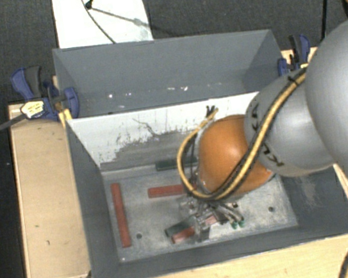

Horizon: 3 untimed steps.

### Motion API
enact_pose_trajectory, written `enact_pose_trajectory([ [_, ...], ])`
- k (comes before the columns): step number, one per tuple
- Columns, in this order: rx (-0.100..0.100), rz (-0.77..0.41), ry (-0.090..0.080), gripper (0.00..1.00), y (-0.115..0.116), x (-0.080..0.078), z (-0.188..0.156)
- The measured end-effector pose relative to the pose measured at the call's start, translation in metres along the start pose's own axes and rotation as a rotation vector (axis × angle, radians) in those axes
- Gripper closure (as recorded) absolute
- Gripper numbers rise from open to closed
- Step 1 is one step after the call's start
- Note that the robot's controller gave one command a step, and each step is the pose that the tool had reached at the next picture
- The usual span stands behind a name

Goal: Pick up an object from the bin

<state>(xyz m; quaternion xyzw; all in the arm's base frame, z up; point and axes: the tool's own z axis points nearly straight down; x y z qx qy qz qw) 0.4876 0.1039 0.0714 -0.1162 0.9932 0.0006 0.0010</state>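
Grey metal bin [97, 211] floor, sparsely littered. The gripper [202, 218] sits low, just beside a small red-and-dark block [180, 234]; whether it clasps anything, I cannot tell. Left of that block stands a long red stick [120, 214]; beyond the block lies a red bar [164, 191]. Nothing looks lifted, so the grasp and raise likely remain.

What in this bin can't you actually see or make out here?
Camera view: the floor of the bin under the orange cover and grey arm is hidden.
The flat red bar has its right end behind the cables.
The small red piece is partly covered by the gripper.
The green bits are too small to name.
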Motion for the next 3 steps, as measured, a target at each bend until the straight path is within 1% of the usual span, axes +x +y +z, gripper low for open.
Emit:
enact_pose_trajectory([
  [1,0.001,0.009,-0.004,1.00,0.000,-0.002,-0.051],
  [2,0.001,0.017,-0.004,1.00,0.000,-0.003,-0.085],
  [3,0.001,0.023,-0.003,1.00,0.000,-0.005,-0.107],
])
